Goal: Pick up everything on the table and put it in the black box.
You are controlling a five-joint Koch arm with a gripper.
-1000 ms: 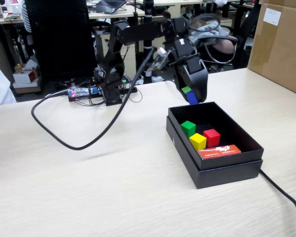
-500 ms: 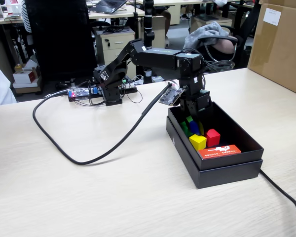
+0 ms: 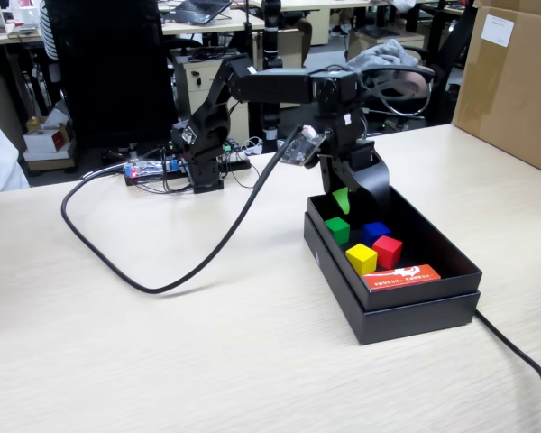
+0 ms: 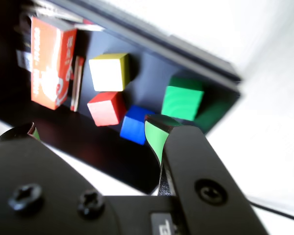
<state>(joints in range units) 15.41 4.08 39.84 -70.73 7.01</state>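
While hand [image 3: 345, 200] hovers above black box [image 3: 415, 311], cubes lie below.

I see a black box [image 3: 406, 311] on a pale wood-grain table [image 3: 162, 361]. Inside it: a yellow cube [image 3: 362, 258], a red cube [image 3: 388, 252], a blue cube [image 3: 373, 232], a green cube [image 3: 337, 229], and an orange-red packet [image 3: 402, 277] with white lettering. My gripper [image 3: 342, 200] is black with bright green pads [image 4: 155, 138]. A black cable [image 3: 207, 257] crosses the table. The carton [image 3: 509, 81] at right in the fixed view is brown.
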